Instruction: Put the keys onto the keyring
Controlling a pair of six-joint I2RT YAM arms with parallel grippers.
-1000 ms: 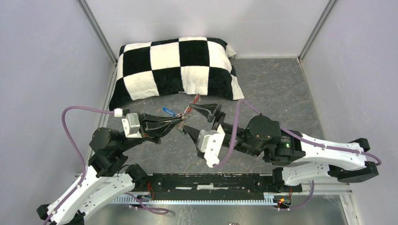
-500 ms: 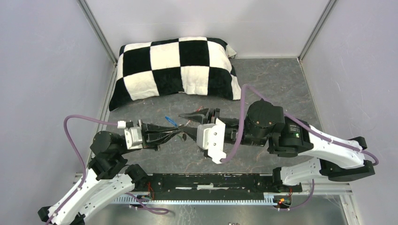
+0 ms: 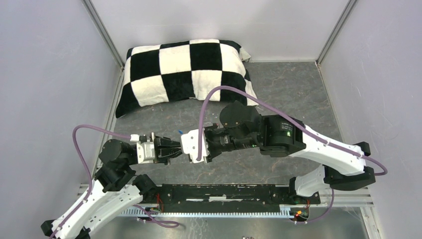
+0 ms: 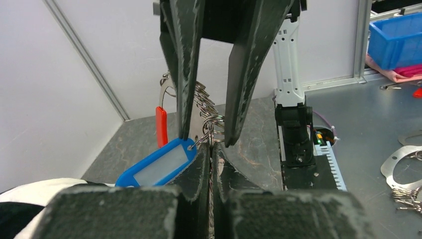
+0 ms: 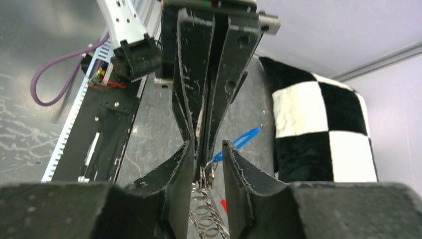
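My left gripper (image 4: 211, 149) is shut on the keyring (image 4: 209, 112), a silvery chain of small loops that hangs out past its tips. A blue key tag (image 4: 157, 164) hangs from the chain beside the left finger, and a red tag (image 4: 161, 125) hangs farther along. My right gripper (image 5: 206, 147) faces the left one tip to tip. Its fingers (image 4: 184, 69) stand either side of the chain (image 5: 206, 211) with a gap, not pressing it. From above, the two grippers (image 3: 179, 148) meet high over the table, with the blue key (image 3: 180, 133) just behind them.
A black-and-white checkered pillow (image 3: 186, 72) lies at the back left. Grey walls close the sides and back. The black mounting rail (image 3: 224, 191) runs along the near edge. A blue bin (image 4: 395, 35) sits beyond the table.
Both grippers moved nearer with the chain. The right gripper swung round to face the left one, and its jaws narrowed around the chain. The left stayed shut.
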